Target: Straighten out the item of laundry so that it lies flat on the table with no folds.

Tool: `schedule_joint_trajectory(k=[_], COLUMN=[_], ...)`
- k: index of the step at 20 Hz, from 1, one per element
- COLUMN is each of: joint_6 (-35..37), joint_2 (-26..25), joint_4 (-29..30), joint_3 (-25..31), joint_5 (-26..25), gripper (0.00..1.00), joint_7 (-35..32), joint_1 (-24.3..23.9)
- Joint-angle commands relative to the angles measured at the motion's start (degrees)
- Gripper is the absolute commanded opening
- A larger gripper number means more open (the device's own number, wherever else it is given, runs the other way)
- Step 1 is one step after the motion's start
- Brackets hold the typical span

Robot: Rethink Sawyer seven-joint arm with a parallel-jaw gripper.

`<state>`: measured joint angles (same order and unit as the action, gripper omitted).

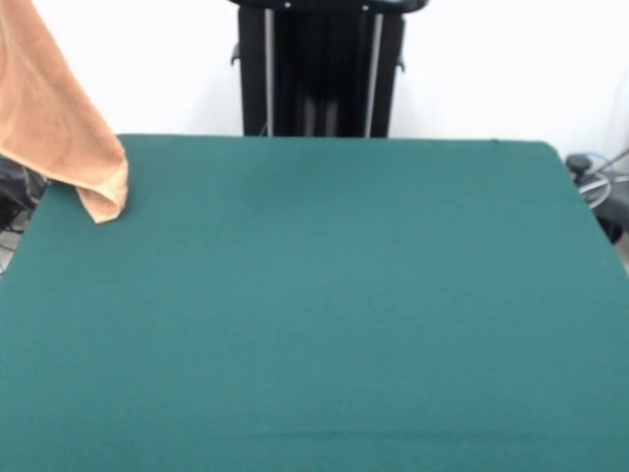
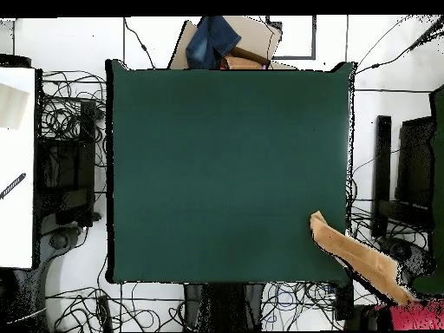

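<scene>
Soft terry towel (image 1: 59, 128), matt felt table (image 1: 324, 315)

Towel (image 1: 59, 128) hangs over the table's (image 1: 314, 315) corner.

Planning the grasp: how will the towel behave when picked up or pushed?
Probably floppy: the towel hangs limp over the table corner, draping to a drooping tip. Likely light, given thin cloth. Pushed, it would probably bunch on the felt rather than slide flat.

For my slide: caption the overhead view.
Peach towel hangs over the green table's corner, held from a pink sleeve; gripper unseen.
</scene>
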<state>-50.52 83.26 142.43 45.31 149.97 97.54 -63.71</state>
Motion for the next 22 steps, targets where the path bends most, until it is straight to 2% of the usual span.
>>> schedule_joint_trajectory(k=[1,4,6,12,15,16,22], joint_6=[-5.86,-4.88,-0.87,7.78,12.18,12.54,16.43], joint_2=[1.45,1.59,1.91,-1.13,-3.39,-4.28,-9.00], joint_4=[-3.99,-2.50,0.76,8.18,10.64,10.45,10.98], joint_3=[-2.79,-3.77,-5.19,-8.98,-11.18,-11.79,-15.27], joint_5=[4.46,5.97,4.74,-1.46,-8.04,-7.83,-17.09], gripper=[0.00,0.00,0.00,0.00,0.00,0.00,0.00], joint_7=[5.81,2.52,-3.41,-27.74,-39.02,-40.84,-55.45], joint_1=[5.44,9.36,13.35,25.19,28.85,29.96,34.43])
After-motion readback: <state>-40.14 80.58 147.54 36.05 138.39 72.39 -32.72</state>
